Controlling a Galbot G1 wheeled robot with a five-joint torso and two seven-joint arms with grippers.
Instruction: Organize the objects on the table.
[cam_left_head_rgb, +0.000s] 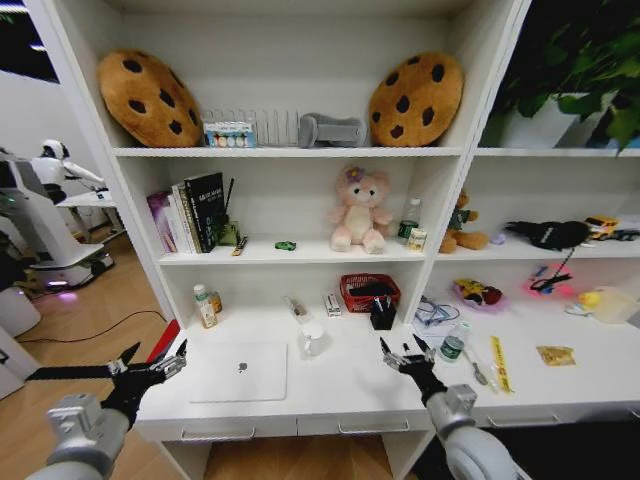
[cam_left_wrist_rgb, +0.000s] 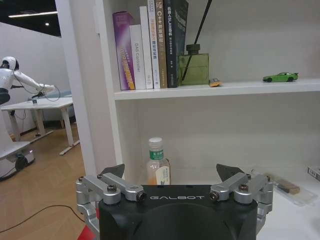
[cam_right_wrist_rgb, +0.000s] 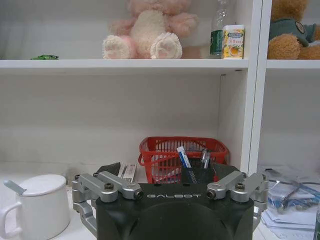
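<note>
A slim silver laptop (cam_left_head_rgb: 238, 371) lies closed on the long white table (cam_left_head_rgb: 350, 385), left of centre. A tiny green toy car (cam_left_head_rgb: 286, 245) (cam_left_wrist_rgb: 280, 77) (cam_right_wrist_rgb: 45, 57) stands on the shelf above it. Pens (cam_right_wrist_rgb: 183, 156) stick out of a black mesh holder (cam_left_head_rgb: 382, 314) in front of a red basket. My left gripper (cam_left_head_rgb: 157, 352) (cam_left_wrist_rgb: 171, 175) hovers open at the table's left end, left of the laptop, holding nothing. Over the table's front edge, right of the laptop, my right gripper (cam_left_head_rgb: 403, 345) (cam_right_wrist_rgb: 170, 170) is open and empty, facing the pen holder.
A white lidded mug (cam_left_head_rgb: 310, 338) (cam_right_wrist_rgb: 40, 205) stands beside the laptop. A red basket (cam_left_head_rgb: 370, 290) (cam_right_wrist_rgb: 182, 150), an orange-drink bottle (cam_left_head_rgb: 205, 306) (cam_left_wrist_rgb: 158, 165) and a water bottle (cam_left_head_rgb: 453, 342) also stand on the table. Books (cam_left_wrist_rgb: 150, 47), a reed diffuser (cam_left_wrist_rgb: 194, 67) and a pink plush bear (cam_left_head_rgb: 360, 210) fill the shelf.
</note>
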